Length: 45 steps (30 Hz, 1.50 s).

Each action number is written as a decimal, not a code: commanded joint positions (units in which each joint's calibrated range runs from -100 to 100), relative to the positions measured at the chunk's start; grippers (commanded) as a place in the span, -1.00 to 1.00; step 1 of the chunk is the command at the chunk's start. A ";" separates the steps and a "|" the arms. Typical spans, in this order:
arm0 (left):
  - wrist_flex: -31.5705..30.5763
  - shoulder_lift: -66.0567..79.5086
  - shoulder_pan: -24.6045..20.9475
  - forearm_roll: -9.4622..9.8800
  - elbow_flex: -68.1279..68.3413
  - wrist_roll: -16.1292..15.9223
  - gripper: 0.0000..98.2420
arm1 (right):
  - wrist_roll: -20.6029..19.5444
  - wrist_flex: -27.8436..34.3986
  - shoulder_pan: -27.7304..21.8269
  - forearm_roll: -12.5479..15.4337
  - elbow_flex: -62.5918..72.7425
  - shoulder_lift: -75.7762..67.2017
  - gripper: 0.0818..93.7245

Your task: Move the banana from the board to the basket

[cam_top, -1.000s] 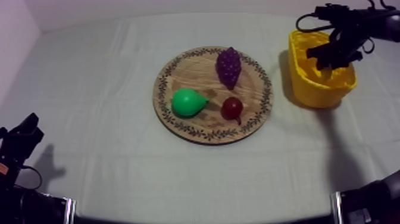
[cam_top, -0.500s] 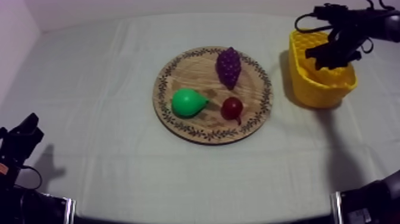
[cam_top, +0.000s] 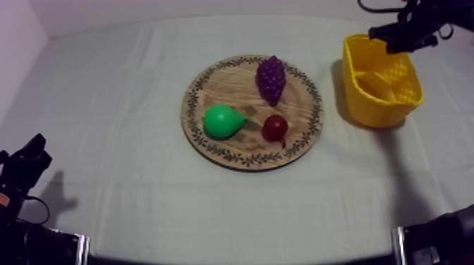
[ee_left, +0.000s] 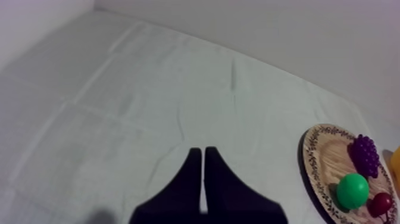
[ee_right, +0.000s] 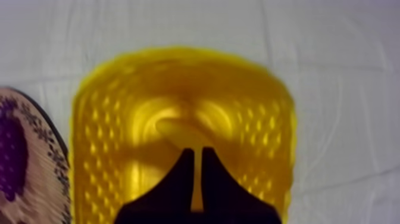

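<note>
While the right gripper is held above the far edge of the yellow basket, the banana is seen lying inside that basket, at the right side of the table. From the right wrist view the banana is shown on the basket's floor, directly beneath the right gripper, whose two black fingers are brought together into a narrow wedge with nothing held between them. The basket's dimpled wall is seen around the fruit, and the patterned rim of the round wooden board with the bunch of grapes is visible just to the basket's left.

On the board, placed at the middle of the table, three toy fruits are laid: the bunch of grapes at the far side, the green pear at the near left, and the small red fruit at the near right, apart from the pear.

The left gripper is kept low at the near left of the table, well apart from the board. In the left wrist view its fingers are pressed together over bare cloth, gripping nothing, and the board with grapes, pear and small red fruit is seen far off to its right.
</note>
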State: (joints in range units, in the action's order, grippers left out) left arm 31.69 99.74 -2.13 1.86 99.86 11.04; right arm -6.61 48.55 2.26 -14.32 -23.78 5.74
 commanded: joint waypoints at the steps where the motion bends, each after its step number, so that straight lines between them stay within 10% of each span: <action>1: 0.00 0.01 0.00 0.02 0.03 0.02 -1.00 | -1.69 0.26 0.15 -2.45 2.98 -2.72 -0.97; 10: 0.00 0.01 0.00 0.02 0.03 0.02 -1.00 | -6.01 -5.74 -0.29 -7.61 -3.26 -24.40 -0.99; 26: 0.00 0.01 0.00 0.02 0.03 0.02 -1.00 | -11.75 -27.03 -9.05 -13.93 -56.37 -66.33 -0.99; 30: 0.00 0.01 0.00 0.02 0.03 0.01 -1.00 | -6.32 -31.32 -9.60 -7.97 -65.67 -73.05 -0.99; 38: 0.00 0.01 0.00 0.02 0.03 0.05 -1.00 | 17.73 -31.80 -8.08 16.19 -74.96 -83.67 -0.99; 45: 0.00 0.01 0.00 0.02 0.03 0.02 -1.00 | 20.44 -21.46 -7.58 19.56 -75.81 -93.16 -0.99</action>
State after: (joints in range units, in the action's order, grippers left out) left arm 31.69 99.74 -2.13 1.86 99.86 11.06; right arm 9.48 23.18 -5.48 4.28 -99.59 -84.27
